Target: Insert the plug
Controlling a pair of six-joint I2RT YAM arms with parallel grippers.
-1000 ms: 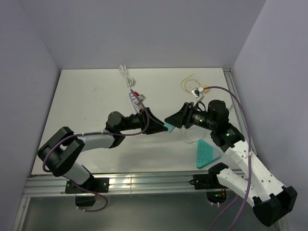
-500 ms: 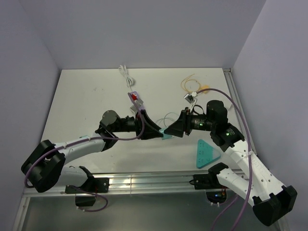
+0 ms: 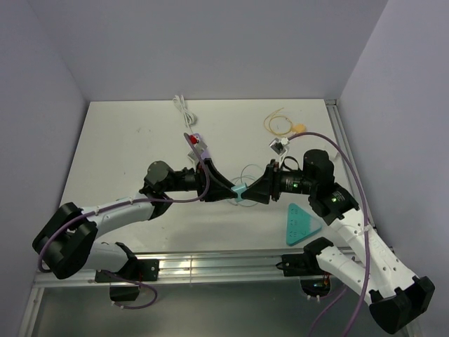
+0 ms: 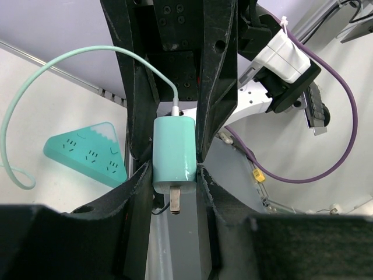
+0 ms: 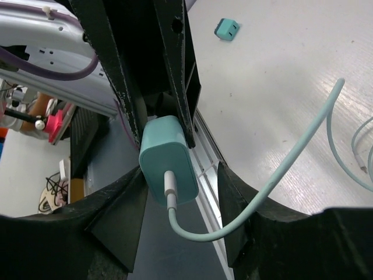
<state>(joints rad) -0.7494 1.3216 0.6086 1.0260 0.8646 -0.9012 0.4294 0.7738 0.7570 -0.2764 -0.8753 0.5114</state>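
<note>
Above a white surface (image 3: 126, 140) walled in pale grey, both arms meet in mid-air. The mint-green plug (image 4: 173, 149) hangs between them, well apart from the green triangular power strip (image 3: 302, 225) lying near the right arm's base. The left end effector (image 4: 172, 181) is clenched on the plug's sides, prongs toward its wrist. The right end effector (image 5: 179, 175) stands loose around the cable end, with a gap showing. This looks like a handover. Next, the right should close on the plug and the left let go and draw clear, then the prongs must be turned toward a socket.
</note>
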